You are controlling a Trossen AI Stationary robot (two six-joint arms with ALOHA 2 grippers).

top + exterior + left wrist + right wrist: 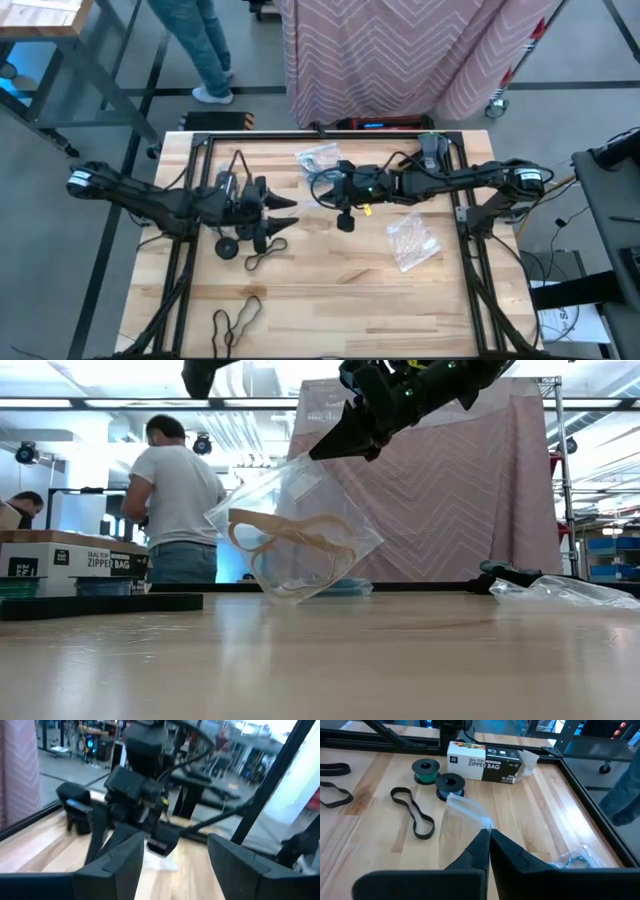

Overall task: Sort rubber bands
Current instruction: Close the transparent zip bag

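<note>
Tan rubber bands (295, 540) sit in a clear bag (300, 525); a black band (412, 812) lies on pale wood (545, 805). Green spool (425, 771), blue spool (450, 785), pink chevron curtain (450, 500).

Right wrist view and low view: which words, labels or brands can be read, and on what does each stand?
"SEAL TOP ZIPPER BAG": on the side of the zipper bag box, right wrist view.
"SEAL TOP ZIPPER BAG": on the same box at the low view's edge.
Smaller print and logos on that box: too small to read.
Nothing else carries legible text.

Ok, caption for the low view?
Right gripper lifts a clear bag of tan rubber bands above the table.
</note>
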